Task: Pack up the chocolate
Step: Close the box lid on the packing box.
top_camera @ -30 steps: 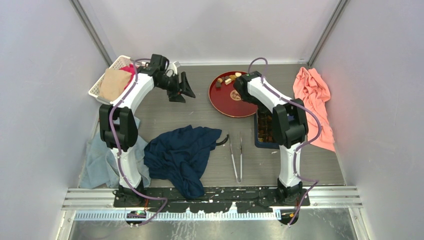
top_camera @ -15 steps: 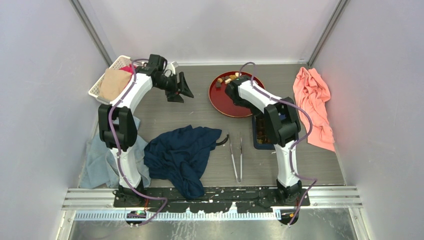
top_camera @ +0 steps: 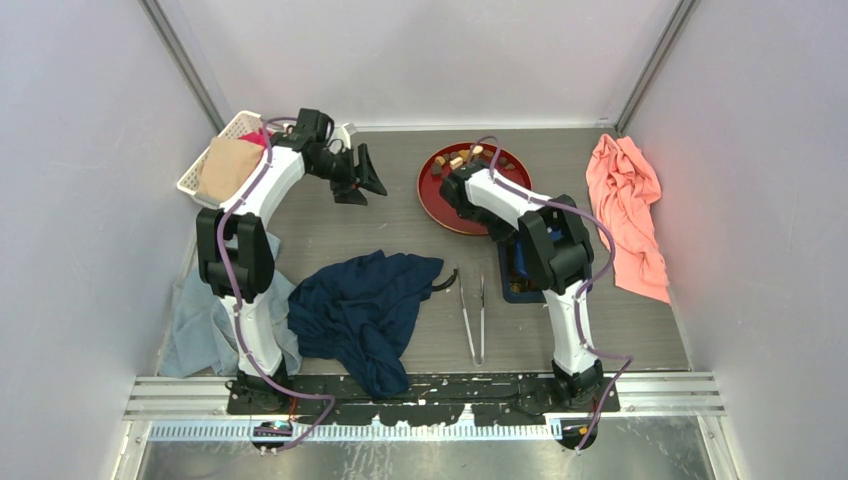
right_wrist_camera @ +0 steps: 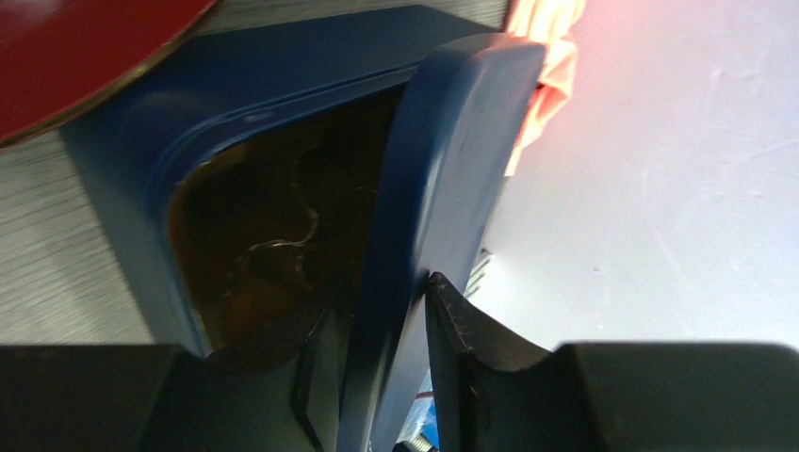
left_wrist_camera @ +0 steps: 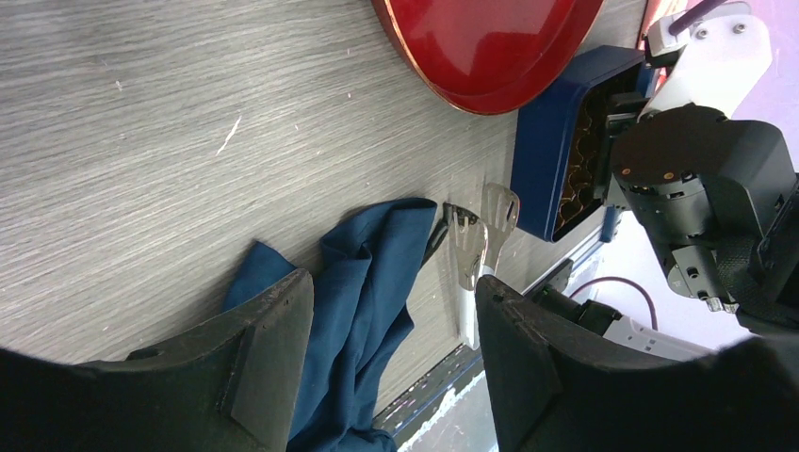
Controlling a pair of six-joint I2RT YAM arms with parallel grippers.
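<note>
Chocolate (top_camera: 462, 157) sits at twelve o'clock on the red tray (top_camera: 440, 203). Left gripper (left_wrist_camera: 394, 282) is partly open, empty. Right gripper (right_wrist_camera: 372, 311) has the blue box's raised lid between its fingers; I cannot tell if it squeezes.

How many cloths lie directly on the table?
3: navy cloth near the middle, salmon cloth at the right, pale blue cloth at the left. The basket also holds fabric.

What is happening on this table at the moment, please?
The right gripper is at the navy box, with the box's raised lid between its fingers; whether it is clamped on it I cannot tell. The left gripper hangs open over the table, holding nothing. A few chocolates sit on the red tray.
</note>
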